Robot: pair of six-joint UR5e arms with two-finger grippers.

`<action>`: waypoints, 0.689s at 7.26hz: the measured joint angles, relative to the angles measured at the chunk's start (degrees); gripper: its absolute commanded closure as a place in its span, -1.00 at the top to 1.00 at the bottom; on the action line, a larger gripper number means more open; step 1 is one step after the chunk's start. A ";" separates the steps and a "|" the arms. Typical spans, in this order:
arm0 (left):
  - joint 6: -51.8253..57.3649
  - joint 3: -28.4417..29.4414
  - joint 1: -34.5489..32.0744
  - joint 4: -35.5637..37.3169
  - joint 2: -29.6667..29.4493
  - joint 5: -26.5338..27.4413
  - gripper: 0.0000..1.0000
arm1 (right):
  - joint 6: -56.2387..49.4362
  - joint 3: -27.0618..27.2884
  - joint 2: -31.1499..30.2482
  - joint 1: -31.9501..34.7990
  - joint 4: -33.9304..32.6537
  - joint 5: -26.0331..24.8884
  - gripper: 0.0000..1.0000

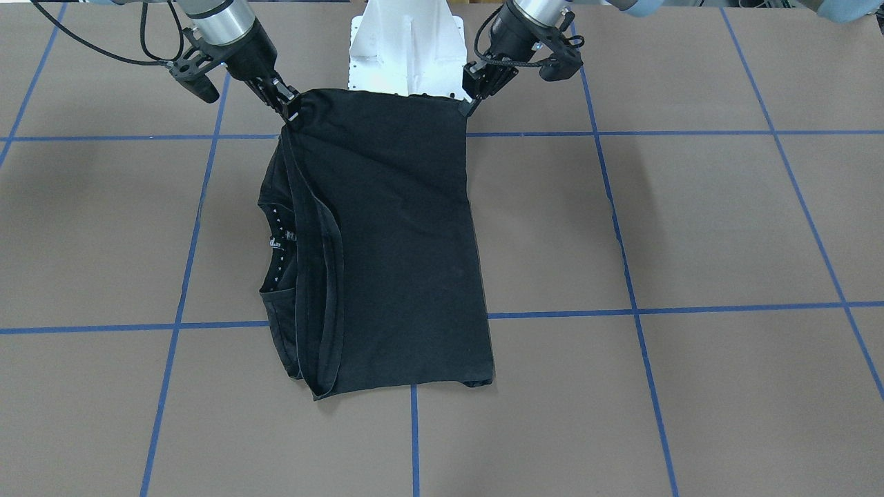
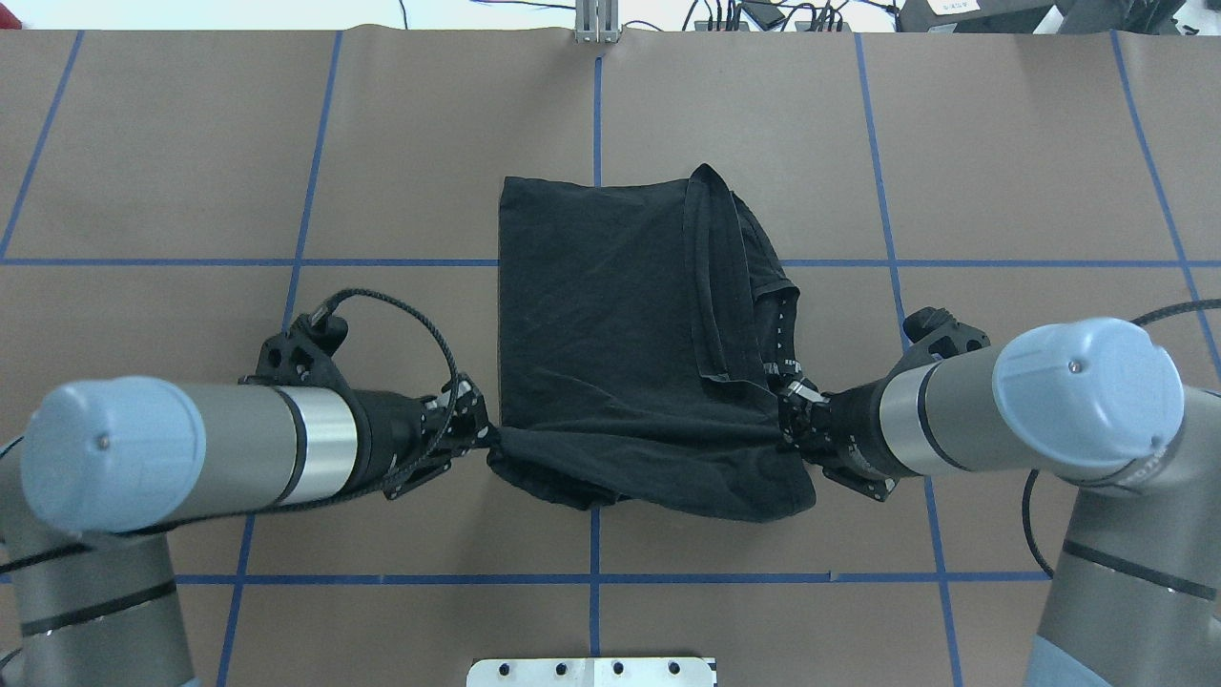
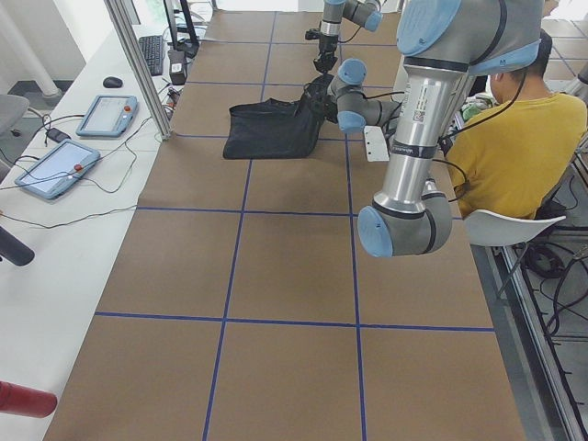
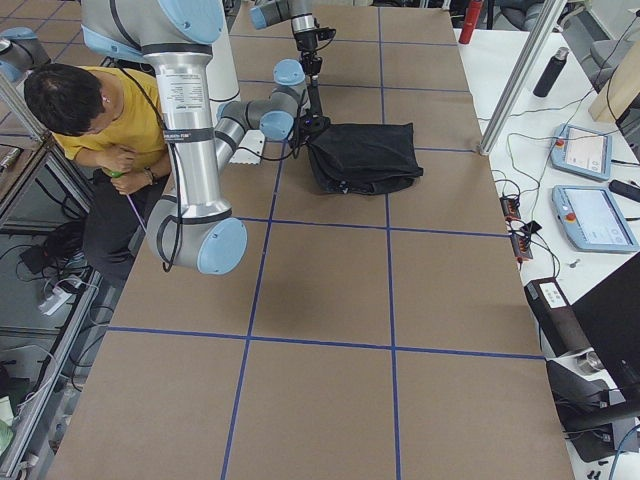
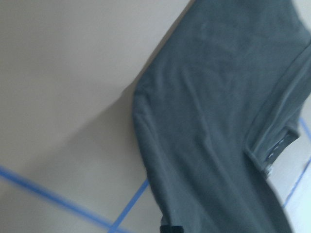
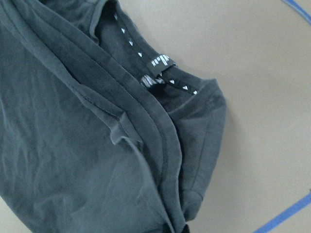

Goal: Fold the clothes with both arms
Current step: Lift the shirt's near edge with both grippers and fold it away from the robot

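Observation:
The black T-shirt (image 1: 394, 241) lies folded in the middle of the table, plain side up, with its collar and label (image 2: 782, 324) showing at the edge on my right. The edge nearest my base is lifted off the table. My left gripper (image 2: 482, 441) is shut on that edge's left corner, and my right gripper (image 2: 792, 420) is shut on the right corner beside the collar. In the front-facing view the left gripper (image 1: 472, 103) and the right gripper (image 1: 290, 110) hold the cloth stretched between them. The right wrist view shows the collar label (image 6: 160, 63) close up. A small white logo shows on the label.
The white base plate (image 1: 404, 48) stands just behind the lifted edge. A person in a yellow shirt (image 3: 505, 138) sits beside the robot. Teach pendants (image 3: 106, 115) and cables lie on the white side bench. Blue tape lines (image 2: 596, 534) grid the brown table.

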 measured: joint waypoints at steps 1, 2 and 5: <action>2.31 3.86 -5.02 0.81 -3.49 -2.29 -1.00 | -0.67 -4.35 3.42 4.19 0.01 3.38 -1.00; 4.76 8.22 -9.20 1.06 -6.52 -3.96 -1.00 | -2.33 -10.27 7.87 8.49 0.03 6.77 -1.00; 11.98 22.69 -16.60 0.14 -14.62 -5.27 -0.07 | -10.25 -32.26 23.33 19.01 0.30 15.15 -0.73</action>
